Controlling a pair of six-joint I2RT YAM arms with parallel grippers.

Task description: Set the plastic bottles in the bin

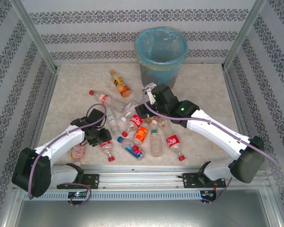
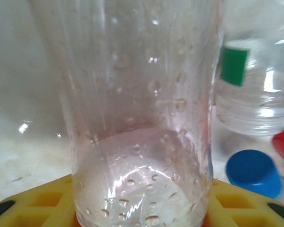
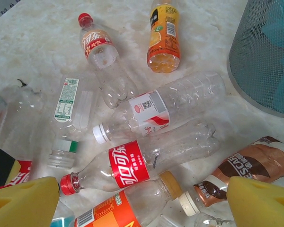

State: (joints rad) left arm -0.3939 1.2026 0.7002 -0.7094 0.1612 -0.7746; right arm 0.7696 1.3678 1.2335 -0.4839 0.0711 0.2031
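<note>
Yellow pads [image 2: 42,203] of the left gripper [image 1: 103,141] lie to both sides of a clear bottle [image 2: 142,118], and its jaws are still closing on that bottle. The left arm reaches out from its base in a low bend, well short of the bin [image 1: 154,71] and to the bin's near left. The right arm stretches in a long diagonal, with its wrist close in front of the bin. The right gripper [image 3: 139,194] hangs with its yellow fingers spread wide and nothing held between them, above the scattered plastic bottles [image 1: 141,134].

The left wrist view brings the bottle between the jaws close: thin transparent plastic beaded with droplets, with a blue cap [image 2: 253,172] and a green-labelled bottle [image 2: 255,85] beside it. The right wrist view makes labels readable that the top view leaves small. An orange juice bottle [image 3: 164,40] lies left of the bin. A red-labelled cola bottle [image 3: 128,165] lies farther from it. A brown-labelled bottle [image 3: 241,170] with a cream cap lies just in front of the bin.

The bin is round grey wire mesh lined with a pale blue bag, and it stands on the marbled beige table [image 1: 203,94].
</note>
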